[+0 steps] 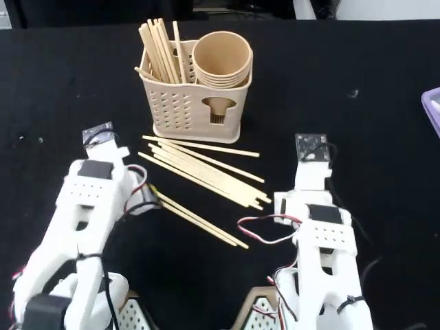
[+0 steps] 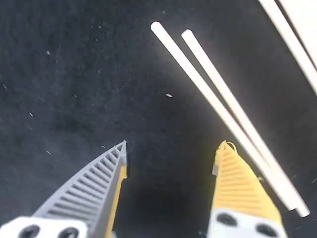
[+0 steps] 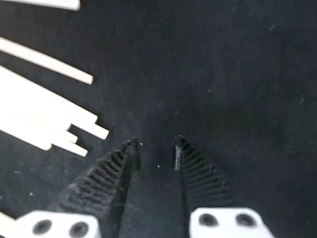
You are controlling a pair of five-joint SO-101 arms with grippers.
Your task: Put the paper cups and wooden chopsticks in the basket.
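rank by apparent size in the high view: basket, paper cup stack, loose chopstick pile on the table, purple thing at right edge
1. basket and loose chopstick pile: close; the pile spreads wider but thinner.
2. paper cup stack
3. purple thing, cut by the frame edge, so unsure.

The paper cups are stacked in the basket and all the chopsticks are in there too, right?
Not all. The paper cups are stacked in the basket, and some chopsticks stand there, but loose chopsticks lie on the table in front of it, as the high view shows.
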